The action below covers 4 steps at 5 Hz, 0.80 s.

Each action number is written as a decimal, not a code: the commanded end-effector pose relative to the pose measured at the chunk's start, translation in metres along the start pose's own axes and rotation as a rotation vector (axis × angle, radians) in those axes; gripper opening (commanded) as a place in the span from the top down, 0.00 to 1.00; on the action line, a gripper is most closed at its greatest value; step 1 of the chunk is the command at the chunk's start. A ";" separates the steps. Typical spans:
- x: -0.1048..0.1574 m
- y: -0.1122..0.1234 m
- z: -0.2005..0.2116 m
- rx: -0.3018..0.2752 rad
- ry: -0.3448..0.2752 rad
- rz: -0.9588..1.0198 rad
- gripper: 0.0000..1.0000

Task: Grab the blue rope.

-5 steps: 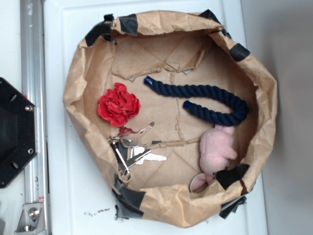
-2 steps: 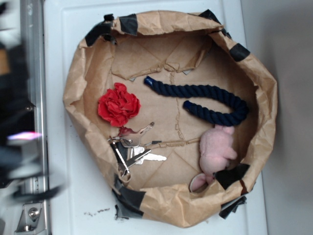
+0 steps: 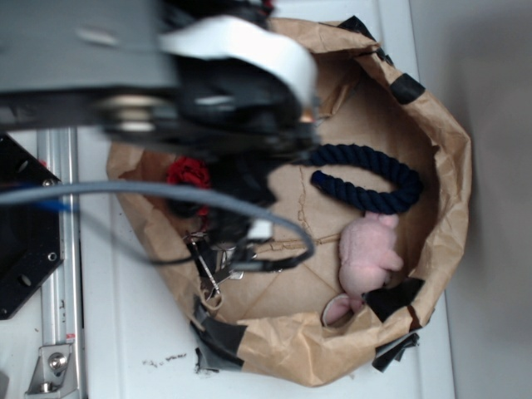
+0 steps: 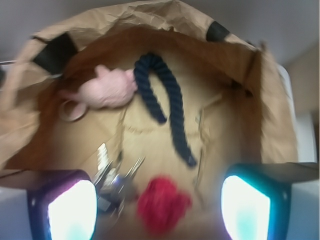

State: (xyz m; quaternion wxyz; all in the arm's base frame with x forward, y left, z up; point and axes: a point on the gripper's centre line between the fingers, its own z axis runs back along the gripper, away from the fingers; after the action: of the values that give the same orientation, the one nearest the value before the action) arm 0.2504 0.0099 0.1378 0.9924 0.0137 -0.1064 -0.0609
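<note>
White worktop (image 3: 125,332) is seen under a paper bag (image 3: 449,150). The blue rope (image 4: 167,105) is not yet grasped; the jaws are held apart, well short of it.

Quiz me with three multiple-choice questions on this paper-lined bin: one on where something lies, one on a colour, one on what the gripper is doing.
1. What lies right beside the bend of the blue rope?
A. the keys
B. the pink plush toy
C. the red flower

2. What colour is the crumpled flower?
A. red
B. yellow
C. green

3. What is the gripper doing?
A. clamping the rope
B. holding the keys
C. open, holding nothing

Answers:
1. B: the pink plush toy sits against the rope's curved end, while the keys lie apart from it.
2. A: it shows red in both views.
3. C: in the wrist view its two fingers stand wide apart above the bin, with nothing between them.
</note>
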 end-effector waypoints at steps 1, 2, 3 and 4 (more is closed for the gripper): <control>0.022 0.001 -0.084 0.040 0.035 -0.172 0.00; 0.031 -0.013 -0.103 -0.003 0.024 -0.255 0.00; 0.037 -0.042 -0.108 -0.035 0.007 -0.382 0.00; 0.042 -0.053 -0.109 -0.053 -0.003 -0.406 0.00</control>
State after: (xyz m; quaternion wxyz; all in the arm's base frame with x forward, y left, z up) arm 0.3020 -0.0301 0.0262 0.9684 0.0073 -0.0772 -0.2372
